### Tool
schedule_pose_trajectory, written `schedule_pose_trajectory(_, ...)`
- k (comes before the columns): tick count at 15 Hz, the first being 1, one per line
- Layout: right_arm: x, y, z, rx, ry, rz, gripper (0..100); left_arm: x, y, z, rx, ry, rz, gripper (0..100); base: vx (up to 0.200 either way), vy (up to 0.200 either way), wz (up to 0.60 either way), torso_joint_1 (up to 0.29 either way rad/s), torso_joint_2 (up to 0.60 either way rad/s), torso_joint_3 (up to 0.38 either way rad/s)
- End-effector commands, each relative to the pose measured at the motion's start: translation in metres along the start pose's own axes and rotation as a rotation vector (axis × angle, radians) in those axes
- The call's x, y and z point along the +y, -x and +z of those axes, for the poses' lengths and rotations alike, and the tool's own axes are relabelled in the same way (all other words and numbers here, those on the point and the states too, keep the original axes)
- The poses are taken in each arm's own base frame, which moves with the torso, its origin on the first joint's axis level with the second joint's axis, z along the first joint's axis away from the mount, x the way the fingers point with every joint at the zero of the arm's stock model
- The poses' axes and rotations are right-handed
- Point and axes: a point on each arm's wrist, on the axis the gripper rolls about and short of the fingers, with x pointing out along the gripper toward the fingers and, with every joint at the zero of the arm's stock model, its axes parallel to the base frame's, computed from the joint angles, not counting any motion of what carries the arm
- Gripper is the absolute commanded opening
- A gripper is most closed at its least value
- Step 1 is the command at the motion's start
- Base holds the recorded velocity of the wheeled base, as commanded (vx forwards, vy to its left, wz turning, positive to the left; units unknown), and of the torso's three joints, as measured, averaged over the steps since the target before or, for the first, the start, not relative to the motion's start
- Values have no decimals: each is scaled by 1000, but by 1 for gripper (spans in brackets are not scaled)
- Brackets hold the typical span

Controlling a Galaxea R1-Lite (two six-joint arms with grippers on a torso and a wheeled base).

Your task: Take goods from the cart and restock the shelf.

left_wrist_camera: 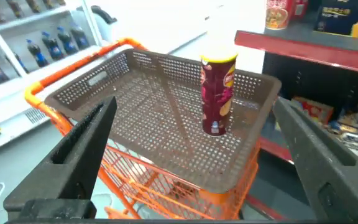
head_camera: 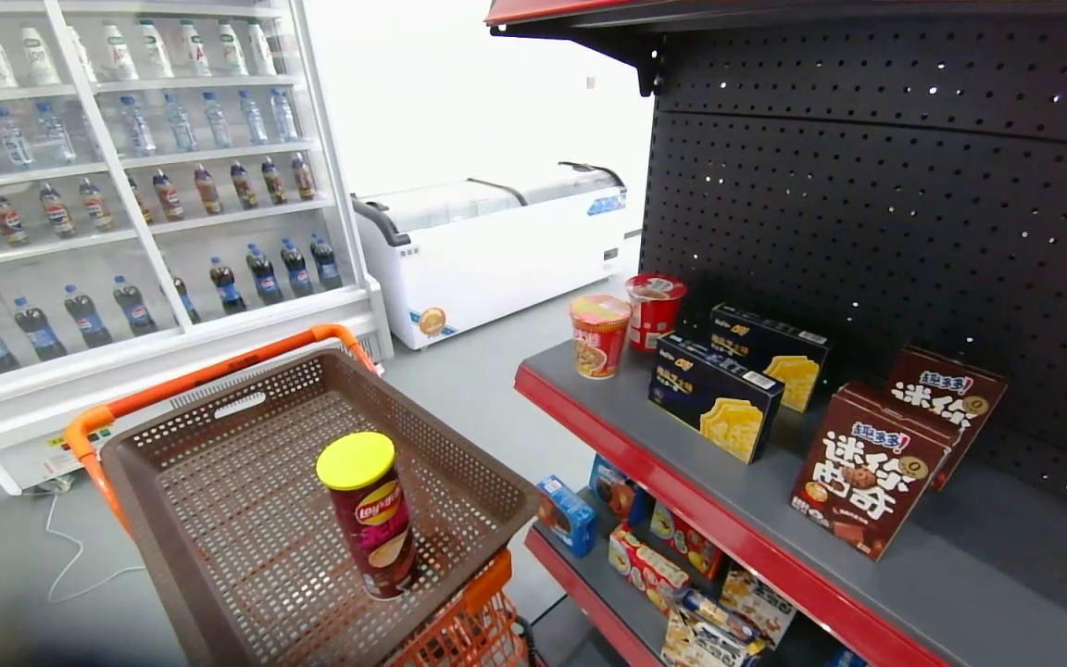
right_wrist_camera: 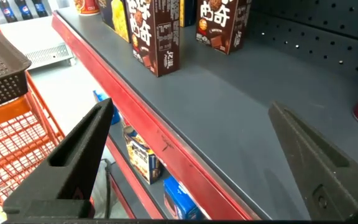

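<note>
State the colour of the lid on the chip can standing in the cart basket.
Yellow. The lid of the chip can shows best in the head view.

We are seeing print on several goods, though not all of it is plain enough for us to spell out. At lower centre of the head view, the yellow-lidded can is carrying a round logo on its dark red label. At right, the brown boxes are showing large white characters, and the dark blue boxes are showing small yellow lettering. The cup tubs are wearing printed wraps. A round sticker is sitting on the white freezer at centre.
</note>
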Motion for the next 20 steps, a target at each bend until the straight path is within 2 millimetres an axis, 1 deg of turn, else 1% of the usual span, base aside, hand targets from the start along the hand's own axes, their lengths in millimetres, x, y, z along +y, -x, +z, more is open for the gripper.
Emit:
schedule_pose_trajectory(1, 0, 0, 0, 0, 0, 0, 100, 8, -74, 36, 282, 48, -64, 100, 0, 0, 0, 0, 0, 0)
schedule_pose_trajectory(3, 0, 0, 0, 0, 0, 0, 100, 10, -104, 31, 331, 69, -70, 100, 0, 0, 0, 0, 0, 0)
schedule_pose_trajectory(4, 0, 0, 0, 0, 0, 0, 100, 10, -105, 31, 331, 69, -70, 100, 0, 0, 0, 0, 0, 0)
schedule_pose_trajectory(5, 0, 0, 0, 0, 0, 0, 100, 10, -129, 16, 373, 75, -77, 100, 0, 0, 0, 0, 0, 0)
schedule_pose_trajectory(6, 0, 0, 0, 0, 0, 0, 100, 7, -144, 1, 415, 77, -101, 100, 0, 0, 0, 0, 0, 0)
schedule_pose_trajectory(7, 0, 0, 0, 0, 0, 0, 100, 5, -154, -11, 436, 82, -136, 100, 0, 0, 0, 0, 0, 0)
schedule_pose_trajectory(9, 0, 0, 0, 0, 0, 0, 100, 4, -170, -31, 481, 96, -179, 100, 0, 0, 0, 0, 0, 0)
schedule_pose_trajectory(10, 0, 0, 0, 0, 0, 0, 100, 3, -178, -38, 487, 98, -180, 100, 0, 0, 0, 0, 0, 0)
schedule_pose_trajectory(11, 0, 0, 0, 0, 0, 0, 100, 3, -187, -44, 489, 98, -182, 100, 0, 0, 0, 0, 0, 0)
schedule_pose_trajectory(12, 0, 0, 0, 0, 0, 0, 100, 2, -192, -46, 489, 95, -188, 100, 0, 0, 0, 0, 0, 0)
schedule_pose_trajectory(13, 0, 0, 0, 0, 0, 0, 100, 0, -204, -53, 489, 93, -198, 100, 0, 0, 0, 0, 0, 0)
schedule_pose_trajectory(17, 0, 0, 0, 0, 0, 0, 100, -8, -239, -78, 468, 82, -230, 100, 0, 0, 0, 0, 0, 0)
schedule_pose_trajectory(20, 0, 0, 0, 0, 0, 0, 100, -16, -256, -93, 429, 74, -251, 100, 0, 0, 0, 0, 0, 0)
